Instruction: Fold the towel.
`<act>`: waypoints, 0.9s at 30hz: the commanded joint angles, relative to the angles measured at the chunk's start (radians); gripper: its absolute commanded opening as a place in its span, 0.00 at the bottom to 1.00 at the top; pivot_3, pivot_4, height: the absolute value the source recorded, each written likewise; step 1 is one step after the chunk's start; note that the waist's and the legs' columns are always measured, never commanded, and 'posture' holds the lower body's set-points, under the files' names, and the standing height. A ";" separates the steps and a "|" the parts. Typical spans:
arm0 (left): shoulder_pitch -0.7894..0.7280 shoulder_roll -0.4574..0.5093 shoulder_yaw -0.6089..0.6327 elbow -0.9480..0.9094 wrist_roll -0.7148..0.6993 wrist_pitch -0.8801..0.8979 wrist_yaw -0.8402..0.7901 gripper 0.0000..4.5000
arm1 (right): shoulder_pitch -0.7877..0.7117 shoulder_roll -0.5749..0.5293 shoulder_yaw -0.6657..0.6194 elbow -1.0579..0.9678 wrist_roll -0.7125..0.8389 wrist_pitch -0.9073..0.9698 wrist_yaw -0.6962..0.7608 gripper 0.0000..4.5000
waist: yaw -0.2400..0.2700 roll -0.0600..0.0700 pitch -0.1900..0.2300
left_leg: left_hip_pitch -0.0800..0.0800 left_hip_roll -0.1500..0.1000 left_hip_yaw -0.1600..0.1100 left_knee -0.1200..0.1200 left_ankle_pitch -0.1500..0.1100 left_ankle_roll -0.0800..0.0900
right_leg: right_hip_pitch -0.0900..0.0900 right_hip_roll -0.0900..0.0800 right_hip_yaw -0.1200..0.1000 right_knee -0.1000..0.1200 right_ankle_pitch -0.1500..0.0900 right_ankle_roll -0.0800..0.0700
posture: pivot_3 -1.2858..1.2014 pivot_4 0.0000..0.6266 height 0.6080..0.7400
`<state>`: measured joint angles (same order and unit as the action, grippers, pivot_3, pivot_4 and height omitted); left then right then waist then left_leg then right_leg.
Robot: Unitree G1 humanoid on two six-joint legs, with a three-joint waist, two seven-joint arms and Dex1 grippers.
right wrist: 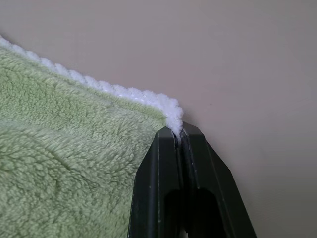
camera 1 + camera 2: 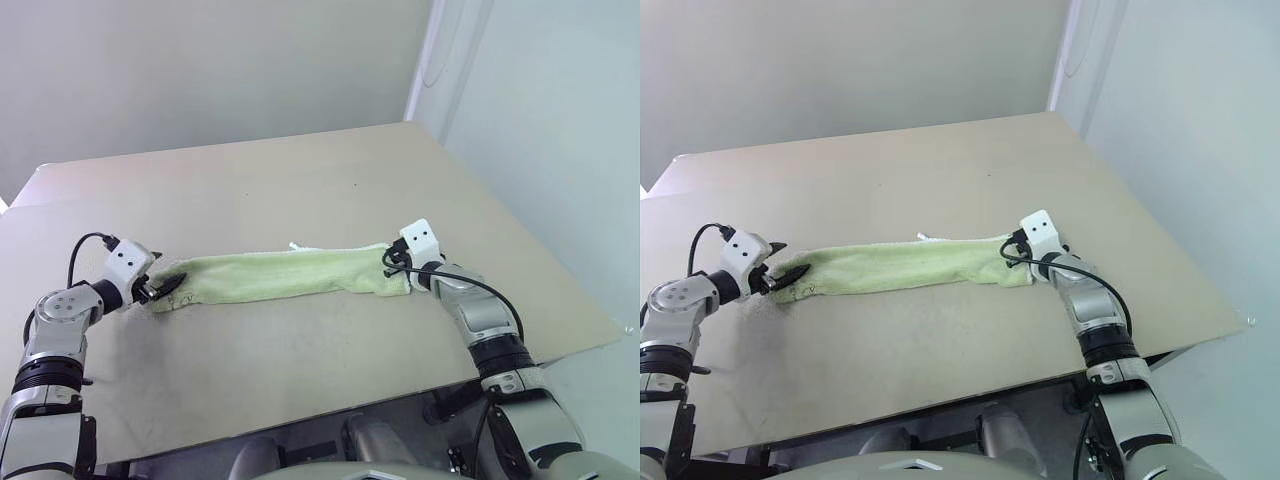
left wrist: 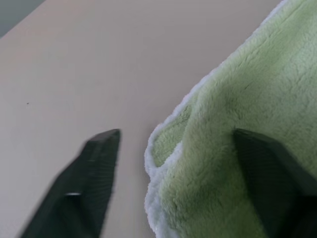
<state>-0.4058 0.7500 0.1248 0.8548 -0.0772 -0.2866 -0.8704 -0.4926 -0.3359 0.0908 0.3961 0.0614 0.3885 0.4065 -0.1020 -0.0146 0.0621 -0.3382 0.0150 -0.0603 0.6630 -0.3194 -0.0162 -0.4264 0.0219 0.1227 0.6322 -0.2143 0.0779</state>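
towel (image 1: 64,163) running off the right wrist view's edge, its corner hidden inside the right tool (image 1: 179,136)

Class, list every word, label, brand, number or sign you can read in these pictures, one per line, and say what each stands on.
None: no readable text, number or sign appears on anything.
The towel has a small white tag loop at its far edge, with no lettering visible on it.
The table is plain, and the housings of the left gripper and the right gripper show no markings.

Beige table (image 2: 300,180), pale walls (image 2: 200,60) behind.
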 commanded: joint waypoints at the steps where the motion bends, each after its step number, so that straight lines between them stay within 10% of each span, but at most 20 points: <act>1: -0.026 0.008 0.025 -0.026 -0.041 0.026 -0.033 1.00 | -0.045 0.009 -0.018 -0.025 0.008 0.021 0.008 0.10 | -0.001 0.000 0.000 | 0.000 0.000 0.000 0.000 0.000 0.000 | 0.000 0.000 0.000 0.000 0.000 0.000 | 0.52 0.00 1.00; 10: 0.007 0.050 0.055 -0.105 -0.102 0.122 -0.131 1.00 | -0.067 0.028 -0.173 -0.164 0.142 0.066 -0.005 0.77 | -0.003 0.000 0.000 | 0.000 0.000 0.000 0.000 0.000 0.000 | 0.000 0.000 0.000 0.001 0.000 0.000 | 0.52 0.00 1.00; 27: 0.118 0.185 0.157 -0.409 -0.286 0.505 -0.311 1.00 | 0.112 0.089 -0.695 -0.606 1.000 1.217 -0.096 0.77 | -0.001 0.002 0.001 | 0.000 0.000 -0.001 0.000 0.000 0.000 | 0.000 0.000 -0.001 0.001 -0.002 -0.003 | 0.52 0.00 1.00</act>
<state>-0.2858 0.9227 0.2515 0.5012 -0.3240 0.1851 -1.1702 -0.3772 -0.2648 -0.5494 -0.1927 0.9705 1.5527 0.3496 -0.1033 -0.0128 0.0628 -0.3379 0.0157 -0.0612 0.6629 -0.3194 -0.0162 -0.4264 0.0220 0.1214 0.6328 -0.2168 0.0744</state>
